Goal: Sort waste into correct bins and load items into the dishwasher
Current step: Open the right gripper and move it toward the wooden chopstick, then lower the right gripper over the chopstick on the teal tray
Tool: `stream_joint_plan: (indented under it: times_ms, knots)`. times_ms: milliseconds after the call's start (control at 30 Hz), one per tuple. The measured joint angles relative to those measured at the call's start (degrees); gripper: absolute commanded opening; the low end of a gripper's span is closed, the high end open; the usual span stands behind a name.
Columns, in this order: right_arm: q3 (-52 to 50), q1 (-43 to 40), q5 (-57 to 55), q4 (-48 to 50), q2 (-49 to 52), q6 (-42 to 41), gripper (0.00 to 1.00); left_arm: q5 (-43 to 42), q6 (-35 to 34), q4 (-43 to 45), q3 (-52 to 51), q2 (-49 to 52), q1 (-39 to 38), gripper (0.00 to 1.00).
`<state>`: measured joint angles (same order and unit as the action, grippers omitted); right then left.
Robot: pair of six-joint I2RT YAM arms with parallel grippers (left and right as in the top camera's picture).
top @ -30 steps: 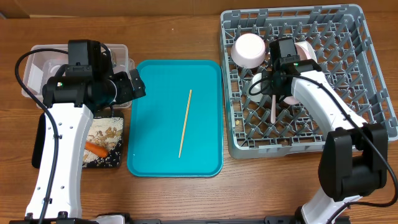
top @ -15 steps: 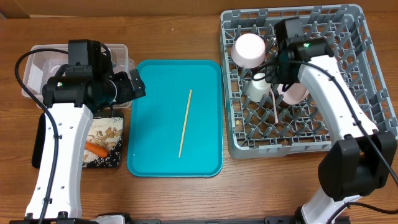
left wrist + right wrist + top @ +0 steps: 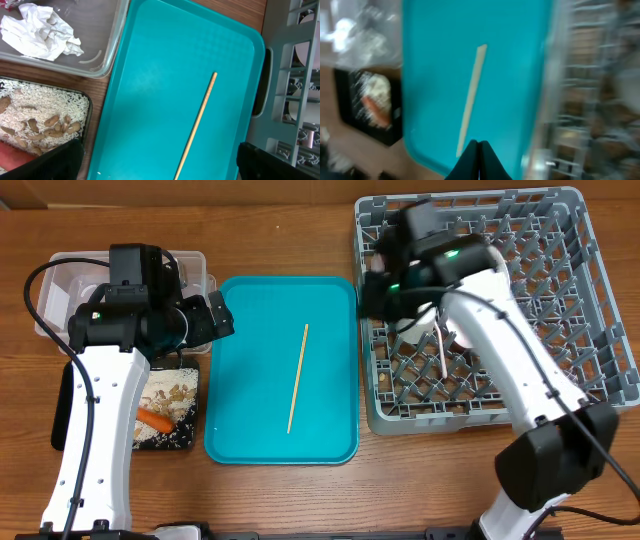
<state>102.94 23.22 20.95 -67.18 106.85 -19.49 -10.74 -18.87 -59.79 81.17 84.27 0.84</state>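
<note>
Lying alone on the teal tray (image 3: pixel 250 310), the wooden chopstick (image 3: pixel 298 378) seems next for the dish rack (image 3: pixel 590 330): the right gripper (image 3: pixel 479 149), clenched and empty, points at it from the rack's left edge; the left gripper (image 3: pixel 218 318) hangs spread open nearby.

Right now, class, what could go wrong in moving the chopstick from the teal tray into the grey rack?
1. The right end effector is shut; unless it opens, it would shove the chopstick, not grasp it.
2. The chopstick lies flat on the teal tray, so a pinch may slip.
3. The grey rack has an open grid floor; a thin stick could drop through.
</note>
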Motion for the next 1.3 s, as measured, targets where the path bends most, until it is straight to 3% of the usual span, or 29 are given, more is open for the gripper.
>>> stream_joint_plan:
  times_ms: [100,233,467,667,733,867,1067,1167,1300]
  knots:
    - [-0.2,5.0,-0.3,0.9,0.0,-3.4,0.28,0.0,0.0,0.0,0.0,0.0,0.0,1.00]
    - [-0.3,11.0,-5.7,1.5,0.0,-10.2,0.41,0.0,0.0,0.0,0.0,0.0,0.0,1.00]
    - [-0.3,19.7,-15.1,4.2,0.0,-22.7,0.46,0.0,0.0,0.0,0.0,0.0,0.0,1.00]
    - [-0.9,23.5,-20.3,5.4,0.0,-25.7,0.52,0.0,0.0,0.0,0.0,0.0,0.0,1.00]
    - [-1.8,23.8,-21.3,5.8,0.0,-27.8,0.62,0.0,0.0,0.0,0.0,0.0,0.0,1.00]
    - [-4.7,23.7,-22.5,7.0,0.0,-32.4,1.00,0.0,0.0,0.0,0.0,0.0,0.0,1.00]
    - [-8.9,23.7,-22.9,10.8,0.0,-34.1,0.98,0.0,0.0,0.0,0.0,0.0,0.0,1.00]
    - [-10.2,23.7,-23.1,12.7,0.0,-34.1,0.85,0.0,0.0,0.0,0.0,0.0,0.0,1.00]
    - [-11.6,23.7,-24.2,14.8,0.0,-34.2,0.77,0.0,0.0,0.0,0.0,0.0,0.0,1.00]
